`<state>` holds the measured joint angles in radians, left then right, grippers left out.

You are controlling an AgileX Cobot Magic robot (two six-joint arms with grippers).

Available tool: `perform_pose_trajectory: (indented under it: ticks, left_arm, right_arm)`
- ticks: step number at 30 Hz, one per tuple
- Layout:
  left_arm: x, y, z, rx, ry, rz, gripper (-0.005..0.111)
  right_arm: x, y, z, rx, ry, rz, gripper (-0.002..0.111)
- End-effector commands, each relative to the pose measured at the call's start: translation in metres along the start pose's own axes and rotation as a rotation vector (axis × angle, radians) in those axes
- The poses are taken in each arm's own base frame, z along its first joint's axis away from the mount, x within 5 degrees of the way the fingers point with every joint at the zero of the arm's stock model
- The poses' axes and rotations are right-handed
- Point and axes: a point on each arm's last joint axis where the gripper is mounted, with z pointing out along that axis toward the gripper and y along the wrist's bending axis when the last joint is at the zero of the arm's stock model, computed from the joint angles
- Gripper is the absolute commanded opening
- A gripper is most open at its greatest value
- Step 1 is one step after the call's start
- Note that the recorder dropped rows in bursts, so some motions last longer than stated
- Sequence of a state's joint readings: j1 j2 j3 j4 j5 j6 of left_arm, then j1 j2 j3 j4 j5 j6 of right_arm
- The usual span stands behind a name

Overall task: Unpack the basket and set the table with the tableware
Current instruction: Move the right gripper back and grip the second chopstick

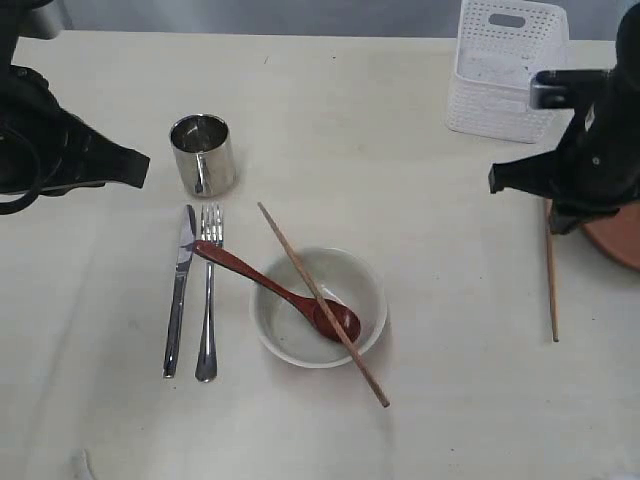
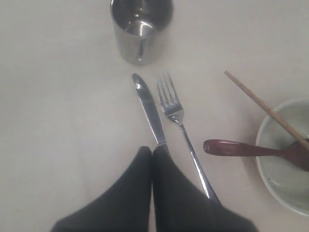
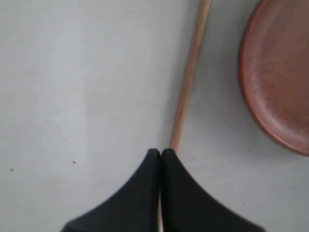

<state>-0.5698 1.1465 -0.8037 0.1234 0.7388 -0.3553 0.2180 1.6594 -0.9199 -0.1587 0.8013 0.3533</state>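
The white basket (image 1: 505, 75) stands at the back right of the table (image 1: 400, 150). Left of centre are the steel mug (image 1: 202, 153), knife (image 1: 179, 290) and fork (image 1: 208, 300). The wooden spoon (image 1: 275, 285) rests in the cream bowl (image 1: 372, 290), and one chopstick (image 1: 320, 300) lies across the bowl. The other chopstick (image 3: 188, 77) lies beside the brown plate (image 3: 280, 72) and passes under my shut right gripper (image 3: 161, 152), whose fingertips meet beside it. My left gripper (image 2: 152, 150) is shut and empty, raised over the knife (image 2: 148, 108) handle.
The left arm (image 1: 60, 150) hangs over the table's left side. Over the right side is the right arm (image 1: 590, 150), which hides part of the plate (image 1: 620, 240). The plate reaches the right edge of the exterior view.
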Motion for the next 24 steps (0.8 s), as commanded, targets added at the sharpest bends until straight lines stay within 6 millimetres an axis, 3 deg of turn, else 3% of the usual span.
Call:
perform_pose_trajectory:
  ticks: [1,9,24]
  left_arm:
    - [0.002,0.0,-0.001,0.003,-0.002,-0.001,0.0]
    - [0.002,0.0,-0.001,0.003,-0.002,-0.001,0.0]
    - [0.002,0.0,-0.001,0.003,-0.002,-0.001,0.0]
  right_arm:
    - [0.002,-0.007,0.023,0.018,0.024,0.03,0.004]
    - [0.0,-0.005,0.042,0.032,0.061,0.051,0.033]
    - [0.0,-0.006,0.072,0.082,0.101,0.006,0.033]
